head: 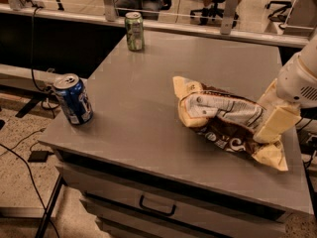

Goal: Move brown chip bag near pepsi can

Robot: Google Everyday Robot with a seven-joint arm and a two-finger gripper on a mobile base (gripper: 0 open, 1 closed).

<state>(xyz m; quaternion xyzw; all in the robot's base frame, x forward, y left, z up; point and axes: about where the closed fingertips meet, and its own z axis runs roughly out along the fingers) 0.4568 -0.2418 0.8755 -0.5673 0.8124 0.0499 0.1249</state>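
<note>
The brown chip bag (223, 123) lies flat on the right half of the grey table (148, 133). It is wrinkly, dark brown with pale yellow ends and a white label panel. The pepsi can (73, 99) stands upright near the table's left front corner, well apart from the bag. My gripper (266, 125) comes in from the right edge on a white arm (299, 81). It is down at the bag's right end, touching or nearly touching it.
A green can (134, 30) with a silver top stands at the table's far left edge. The table has a drawer with a handle (157, 207) below its front edge. Cables run on the floor at left. Office chairs and a glass partition stand behind.
</note>
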